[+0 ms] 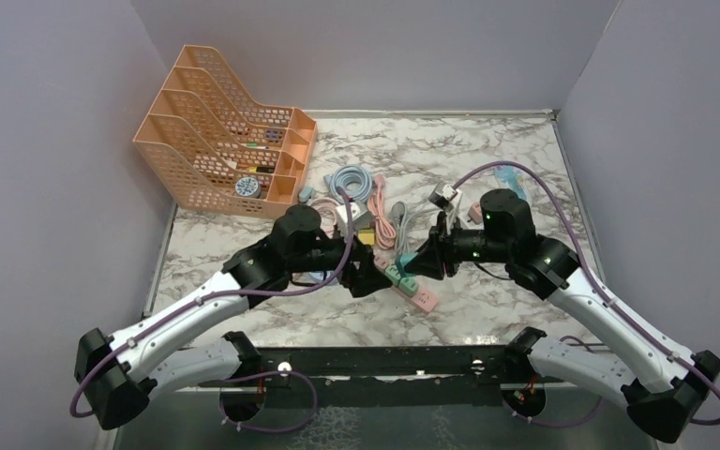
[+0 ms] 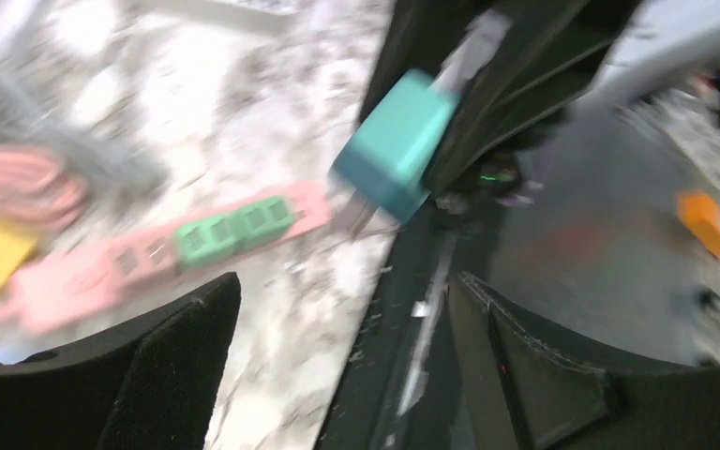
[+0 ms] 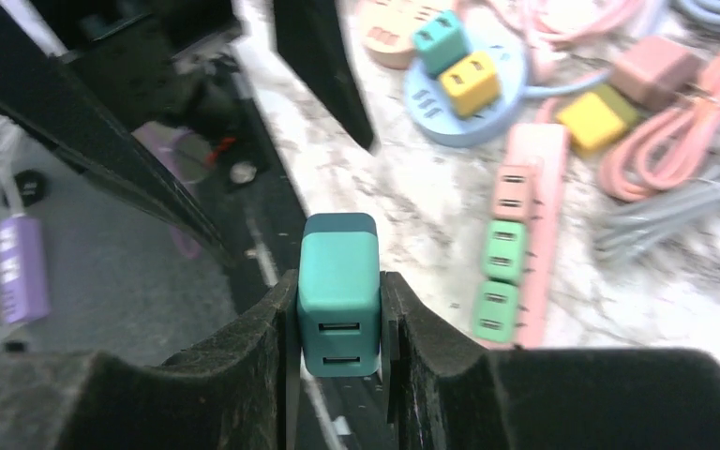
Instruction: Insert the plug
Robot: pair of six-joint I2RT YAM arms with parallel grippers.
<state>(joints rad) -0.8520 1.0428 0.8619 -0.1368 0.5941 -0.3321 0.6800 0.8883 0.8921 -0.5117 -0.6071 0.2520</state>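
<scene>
My right gripper [image 3: 339,323] is shut on a teal USB charger plug [image 3: 339,291], with its two USB ports facing the camera. In the left wrist view the plug [image 2: 394,141] hangs prongs down, above and just off the near end of a pink power strip [image 2: 84,277]. The strip [image 3: 536,234] lies on the marble table with two green adapters [image 3: 499,277] and a pink one plugged in. My left gripper [image 2: 347,352] is open and empty, well above the table beside the strip. In the top view the left gripper [image 1: 367,278] and the right gripper [image 1: 424,262] face each other over the strip [image 1: 412,289].
A round blue hub [image 3: 464,94] carries a teal and a yellow plug. Pink and grey coiled cables [image 1: 375,202] and loose adapters lie behind the strip. An orange file rack [image 1: 225,131] stands at the back left. The black table edge rail [image 1: 375,361] runs along the front of the table.
</scene>
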